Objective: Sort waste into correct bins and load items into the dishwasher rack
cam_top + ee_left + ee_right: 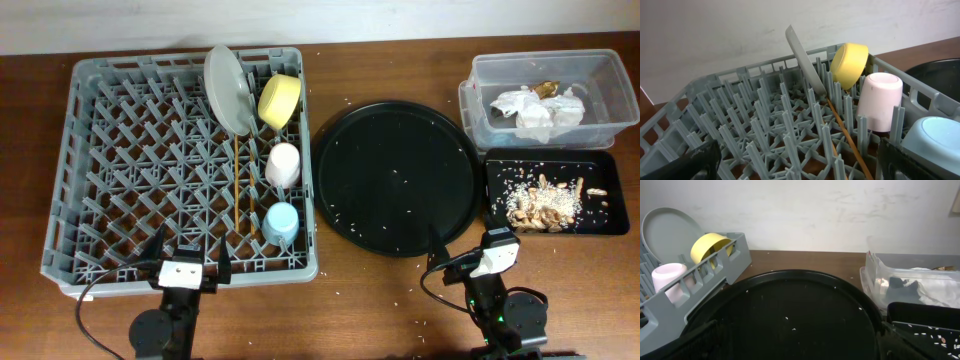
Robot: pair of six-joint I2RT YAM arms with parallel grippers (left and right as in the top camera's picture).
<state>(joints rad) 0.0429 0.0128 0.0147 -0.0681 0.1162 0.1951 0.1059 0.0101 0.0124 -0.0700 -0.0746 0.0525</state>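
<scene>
Four dishes stand along the right side of the large square grey plastic rack (130, 170), which fills the left half of the brown wooden desk (380, 300). The round pale grey plate (228, 88) is on edge nearest the far edge. The yellow bowl (279, 99) is tipped beside it, followed by the small pale pink cup (283, 164) and the small light blue cup (281, 223), both mouth down.

In the far right corner we see the clear plastic rectangular tub (480, 75) holding crumpled white napkins (535, 110). Along the right edge, the shallow black rectangular tray (612, 160) holds beige-brown food bits (545, 200).

At the near edge, the left gripper (190, 258) and the right gripper (800, 330) both have their jaws spread wide, gripping nothing.
</scene>
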